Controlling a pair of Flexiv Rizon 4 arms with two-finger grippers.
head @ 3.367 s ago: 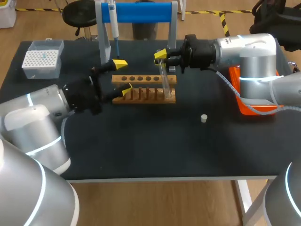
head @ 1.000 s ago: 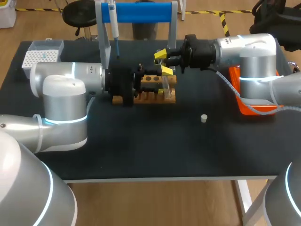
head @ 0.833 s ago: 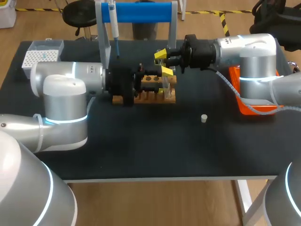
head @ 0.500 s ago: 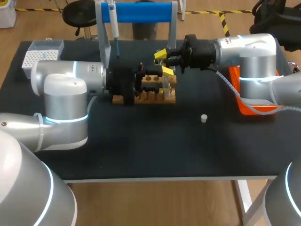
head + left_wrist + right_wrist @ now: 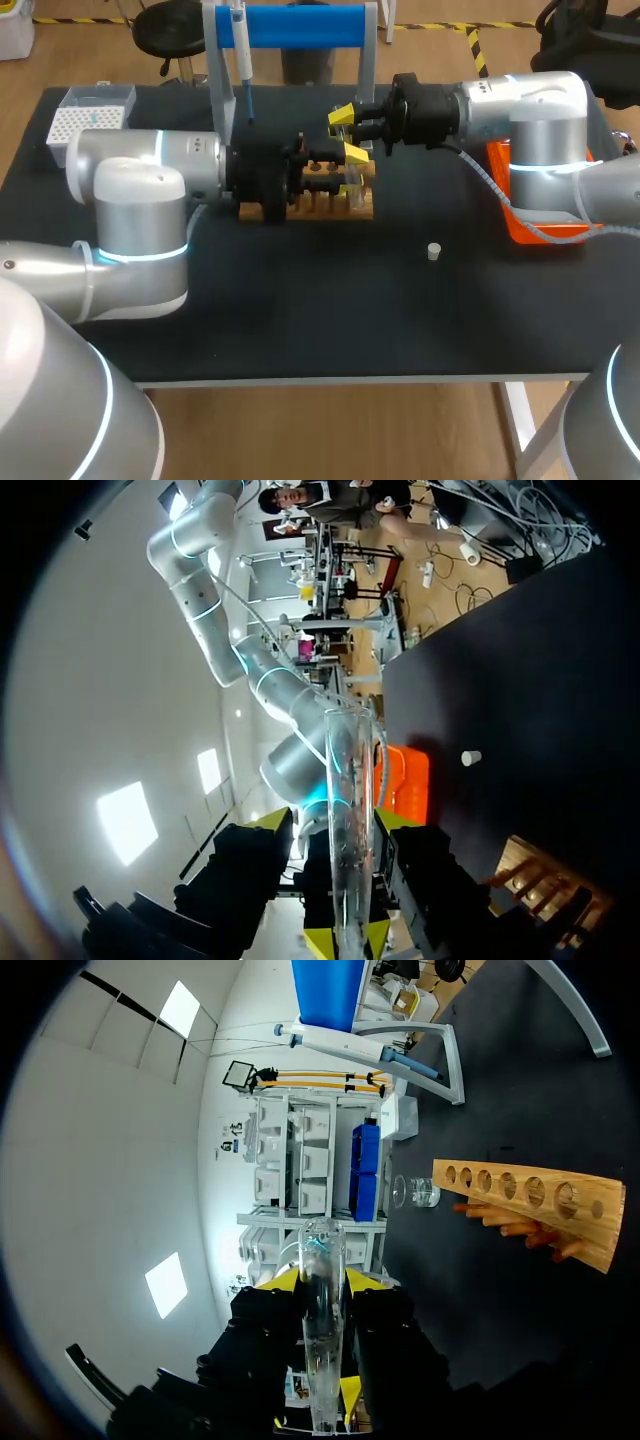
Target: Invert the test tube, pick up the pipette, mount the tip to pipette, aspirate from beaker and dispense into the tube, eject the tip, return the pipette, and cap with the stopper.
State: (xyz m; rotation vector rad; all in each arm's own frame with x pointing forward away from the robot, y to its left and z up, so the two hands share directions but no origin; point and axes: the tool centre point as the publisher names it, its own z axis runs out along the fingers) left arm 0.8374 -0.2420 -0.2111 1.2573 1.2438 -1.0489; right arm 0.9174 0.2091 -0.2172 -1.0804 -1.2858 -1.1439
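Observation:
A clear test tube [image 5: 352,185] hangs upright over the right end of the wooden rack [image 5: 325,207]. My right gripper [image 5: 343,117] is shut on its upper end, and in the right wrist view the yellow tips of that gripper [image 5: 322,1278] press the test tube [image 5: 321,1310] from both sides. My left gripper [image 5: 350,156] reaches across the rack and sits lower on the tube. In the left wrist view this left gripper [image 5: 332,822] is open, with the test tube [image 5: 348,810] between the fingers and a gap showing. The pipette [image 5: 240,50] hangs on the blue stand [image 5: 300,25]. A small white stopper [image 5: 433,251] lies on the table.
A clear tip box [image 5: 85,120] stands at the back left. An orange tray [image 5: 520,218] sits under my right arm. A glass beaker [image 5: 420,1192] shows beyond the wooden rack [image 5: 530,1205] in the right wrist view.
My left arm swung in from the rack's left to the tube. Over the last second its fingers have narrowed around the tube. The right arm and tube stayed still.

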